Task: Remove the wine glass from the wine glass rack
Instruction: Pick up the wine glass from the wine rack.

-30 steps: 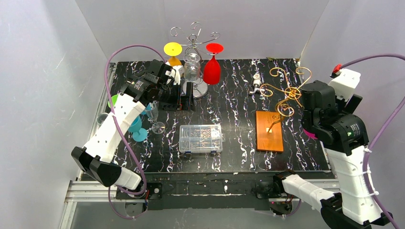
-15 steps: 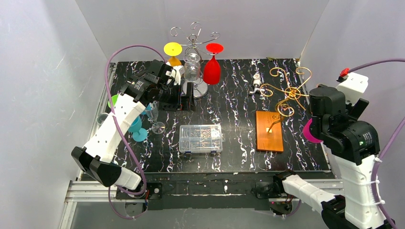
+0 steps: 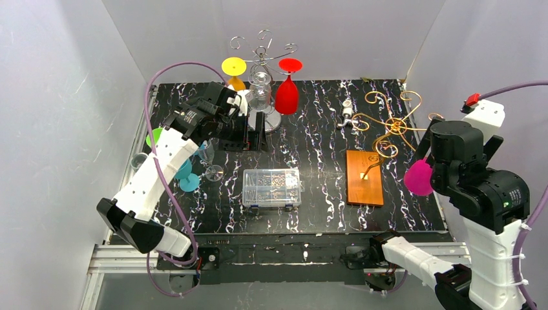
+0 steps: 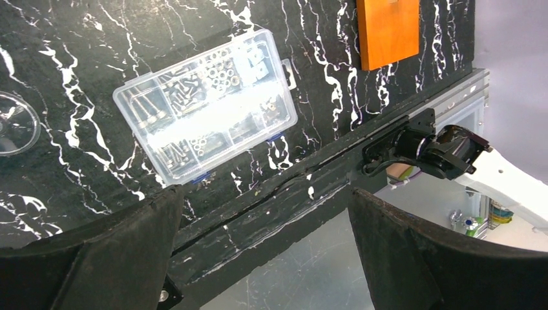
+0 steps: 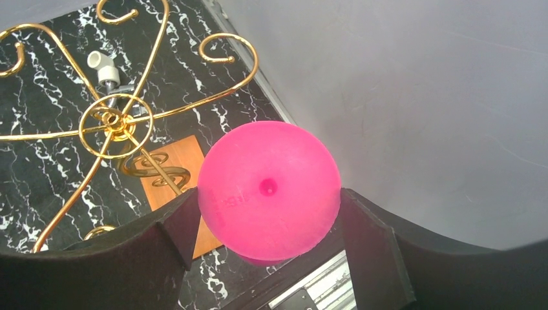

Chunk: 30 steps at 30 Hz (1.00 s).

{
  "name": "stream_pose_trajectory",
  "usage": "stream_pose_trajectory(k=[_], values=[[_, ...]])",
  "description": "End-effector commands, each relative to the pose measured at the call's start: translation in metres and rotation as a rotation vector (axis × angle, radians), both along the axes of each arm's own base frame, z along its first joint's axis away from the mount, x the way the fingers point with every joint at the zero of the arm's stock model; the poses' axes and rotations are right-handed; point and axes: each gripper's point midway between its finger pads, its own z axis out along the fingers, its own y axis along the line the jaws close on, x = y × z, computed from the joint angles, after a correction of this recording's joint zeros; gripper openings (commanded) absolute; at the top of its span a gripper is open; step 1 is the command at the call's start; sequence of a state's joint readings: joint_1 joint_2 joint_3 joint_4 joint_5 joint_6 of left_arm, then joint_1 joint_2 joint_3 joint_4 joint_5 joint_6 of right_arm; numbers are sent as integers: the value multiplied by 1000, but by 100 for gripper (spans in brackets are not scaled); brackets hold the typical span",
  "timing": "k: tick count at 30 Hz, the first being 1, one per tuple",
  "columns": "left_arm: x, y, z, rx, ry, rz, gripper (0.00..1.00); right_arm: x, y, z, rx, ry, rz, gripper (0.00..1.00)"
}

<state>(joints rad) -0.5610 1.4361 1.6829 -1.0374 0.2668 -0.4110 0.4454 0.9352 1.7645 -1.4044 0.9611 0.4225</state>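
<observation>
My right gripper (image 5: 265, 213) is shut on a pink wine glass (image 5: 268, 187), whose round foot fills the gap between the fingers. In the top view the pink glass (image 3: 419, 177) hangs at the right table edge, clear of the gold wire rack (image 3: 388, 123) on its orange base (image 3: 364, 177). The gold rack (image 5: 116, 123) holds no glass. My left gripper (image 4: 265, 258) is open and empty; in the top view it (image 3: 251, 132) hovers in front of the silver rack (image 3: 262, 51), which holds a yellow (image 3: 234, 68), a clear (image 3: 260, 87) and a red glass (image 3: 287, 90).
A clear plastic parts box (image 3: 271, 187) lies mid-table, also in the left wrist view (image 4: 207, 103). Teal, green and clear glasses (image 3: 210, 158) stand at the left edge. A white pipe elbow (image 3: 347, 113) lies by the gold rack. White walls stand close on both sides.
My right gripper has turned a little with the pink glass, hardly changing its place. My left gripper has shifted slightly to the right.
</observation>
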Motion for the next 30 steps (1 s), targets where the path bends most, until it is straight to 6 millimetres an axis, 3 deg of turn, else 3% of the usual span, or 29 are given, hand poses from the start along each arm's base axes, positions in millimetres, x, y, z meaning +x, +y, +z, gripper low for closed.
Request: stream_pose_trajectory(k=[1,19,30], values=[[-12,-8,13,-65,-21,-21,98,-5,2,7,25,-18,35,58],[-52,-45,-1,-227,16,-17,98,-12,34,8,131,-9,248,56],[-64,-74,-8,-308,47,-9,98,-14,65,9,180,6,445,55]])
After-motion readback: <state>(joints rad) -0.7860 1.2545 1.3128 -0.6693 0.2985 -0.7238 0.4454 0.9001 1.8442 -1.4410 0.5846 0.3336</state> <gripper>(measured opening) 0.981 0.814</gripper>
